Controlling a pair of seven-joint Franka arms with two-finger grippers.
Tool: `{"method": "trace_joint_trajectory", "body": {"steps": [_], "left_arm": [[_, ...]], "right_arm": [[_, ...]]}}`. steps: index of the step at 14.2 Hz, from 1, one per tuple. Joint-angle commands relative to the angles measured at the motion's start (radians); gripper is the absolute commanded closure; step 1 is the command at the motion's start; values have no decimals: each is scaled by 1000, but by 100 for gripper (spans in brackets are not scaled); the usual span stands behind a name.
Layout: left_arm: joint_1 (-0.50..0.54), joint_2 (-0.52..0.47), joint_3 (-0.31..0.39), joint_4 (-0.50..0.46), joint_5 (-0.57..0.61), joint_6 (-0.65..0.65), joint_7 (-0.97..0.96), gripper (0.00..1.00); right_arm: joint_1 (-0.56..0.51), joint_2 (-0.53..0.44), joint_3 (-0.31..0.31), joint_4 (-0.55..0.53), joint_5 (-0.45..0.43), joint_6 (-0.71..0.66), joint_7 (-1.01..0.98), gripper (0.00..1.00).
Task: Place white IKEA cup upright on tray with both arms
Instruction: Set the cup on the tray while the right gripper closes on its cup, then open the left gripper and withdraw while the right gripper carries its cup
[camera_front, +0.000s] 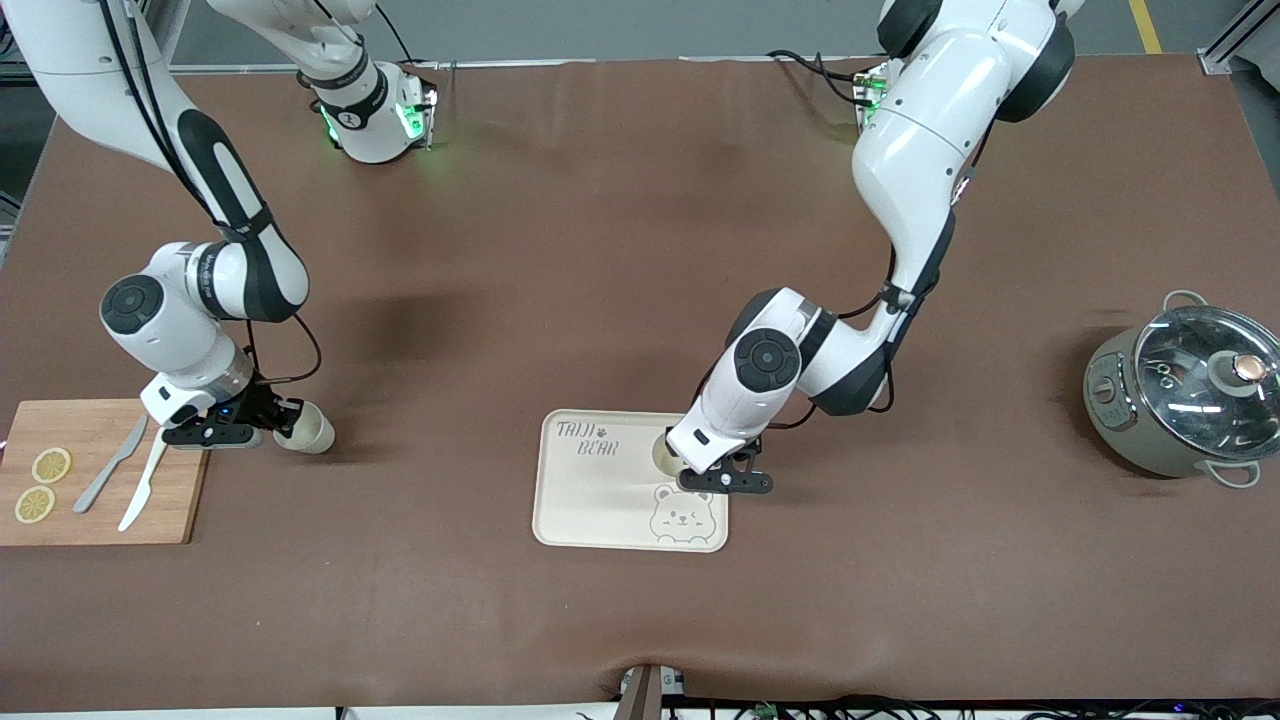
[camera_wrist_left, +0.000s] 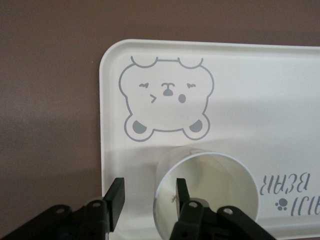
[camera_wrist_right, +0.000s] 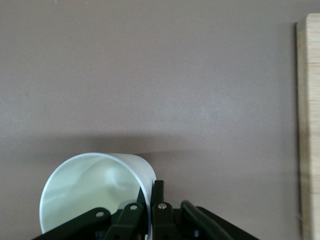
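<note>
A white cup (camera_front: 663, 452) stands upright on the cream "TAIJI BEAR" tray (camera_front: 590, 500), above the bear face. My left gripper (camera_front: 700, 472) is low over it and open. In the left wrist view, one finger (camera_wrist_left: 181, 189) is inside the cup (camera_wrist_left: 215, 185) and the other (camera_wrist_left: 116, 195) is outside, with the rim between them untouched, over the tray (camera_wrist_left: 240, 90). My right gripper (camera_front: 285, 418) is shut on the rim of a second white cup (camera_front: 308, 430), tilted on its side beside the cutting board. In the right wrist view its fingers (camera_wrist_right: 154, 192) pinch the cup wall (camera_wrist_right: 95, 190).
A wooden cutting board (camera_front: 100, 470) at the right arm's end holds two lemon slices (camera_front: 50, 465), a grey knife (camera_front: 110, 465) and a white knife (camera_front: 150, 478); its edge shows in the right wrist view (camera_wrist_right: 310, 125). A grey pot with a glass lid (camera_front: 1185, 395) stands at the left arm's end.
</note>
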Motion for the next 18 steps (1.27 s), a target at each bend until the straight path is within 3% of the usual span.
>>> {"method": "trace_joint_trajectory", "body": {"steps": [1, 4, 8, 15, 18], "left_arm": [[-5, -3, 9, 15, -5, 5, 12, 33], [-10, -17, 9, 15, -2, 2, 4, 12], [3, -63, 9, 7, 0, -46, 3, 0], [58, -201, 10, 0, 3, -289, 16, 0], [139, -280, 9, -14, 1, -386, 167, 0]], "right_arm": [[6, -95, 7, 50, -3, -208, 70, 100], [55, -140, 9, 104, -1, -347, 164, 100], [160, -160, 9, 120, -1, -386, 374, 100], [253, -151, 9, 150, 37, -386, 540, 100], [322, -143, 9, 191, 69, -386, 670, 100]]}}
